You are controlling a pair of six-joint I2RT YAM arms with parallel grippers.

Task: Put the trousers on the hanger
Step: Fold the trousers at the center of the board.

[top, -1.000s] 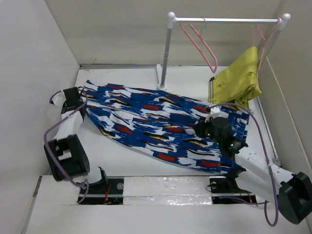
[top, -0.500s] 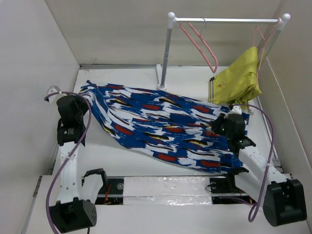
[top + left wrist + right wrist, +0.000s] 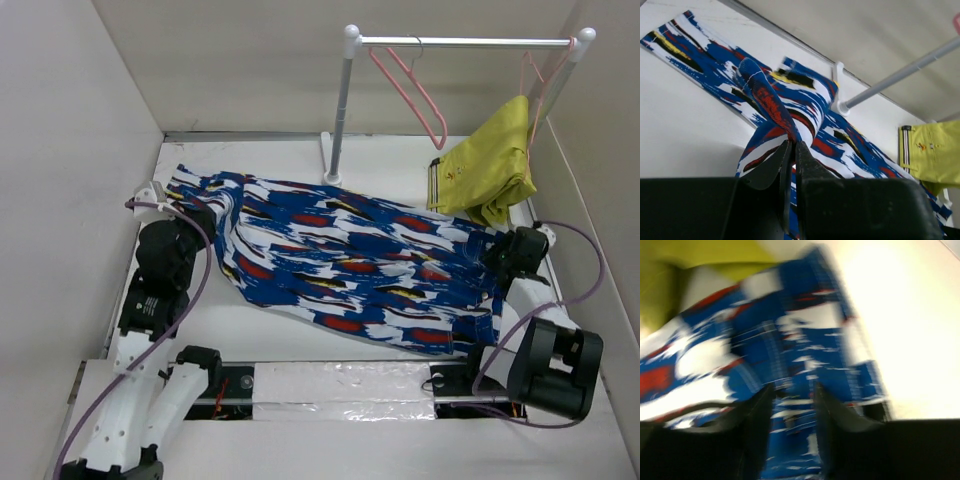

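Observation:
The blue splashed trousers (image 3: 340, 260) lie spread across the table from left to right. My left gripper (image 3: 207, 218) is shut on their left end and holds a fold of fabric raised off the table; the wrist view shows the cloth (image 3: 770, 100) pinched between the closed jaws (image 3: 792, 146). My right gripper (image 3: 503, 252) is at their right end; in its blurred wrist view the jaws (image 3: 792, 392) stand apart over the fabric (image 3: 790, 340). The bare pink hanger (image 3: 410, 92) hangs from the rail at the back.
The rack's rail (image 3: 460, 43) and white post (image 3: 340, 110) stand at the back. A second pink hanger carries the yellow-green garment (image 3: 492, 165) at the right, also in the left wrist view (image 3: 932, 150). White walls (image 3: 80, 150) close in both sides.
My left gripper has moved up and right, lifting the trousers' left end into a raised fold. My right gripper has slid right, from mid-trousers to their right edge.

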